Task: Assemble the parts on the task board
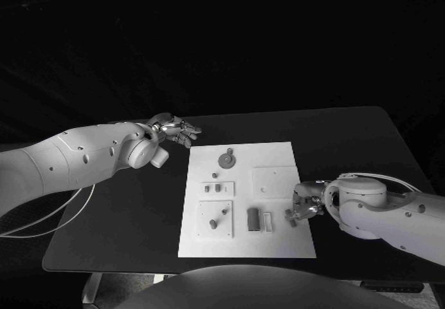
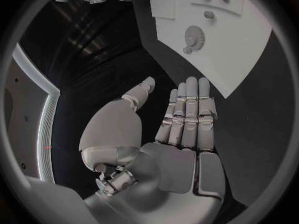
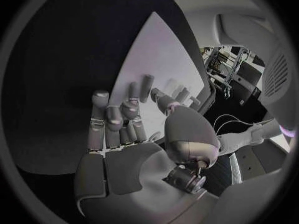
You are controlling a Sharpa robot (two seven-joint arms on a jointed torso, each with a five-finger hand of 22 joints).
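The board [image 1: 278,241] sits flat in the middle of the desk [image 1: 121,219], long side running from the near edge toward the far edge. On it, going from the far end: a gear [image 1: 226,158] with a little peg [image 1: 215,174] just near of it, then a small plate [image 1: 218,188] with a couple of tiny parts standing in it, and a plain square plate [image 1: 275,181] next to that toward the desk's right edge. Closer to the near edge there's a bigger square plate [image 1: 214,218] with a peg or two in it, a dark block [image 1: 253,219] beside it, and a pale bar [image 1: 268,223] right next to the block.

Right hand [image 1: 303,207] is at the board's right edge, level with the block and bar. Fingers are a bit curled and apart over the board, and in the right wrist view [image 3: 118,134] a small dark cylinder's between them and the thumb, so it's holding that as far as I can see. Can't tell if the fingertips actually touch the board.

Left hand [image 1: 174,131] is off the board, near its far-left corner, over bare desk. In the left wrist view [image 2: 181,129] the fingers are straight and side by side, thumb off to the side, palm bare. Open, nothing in it.
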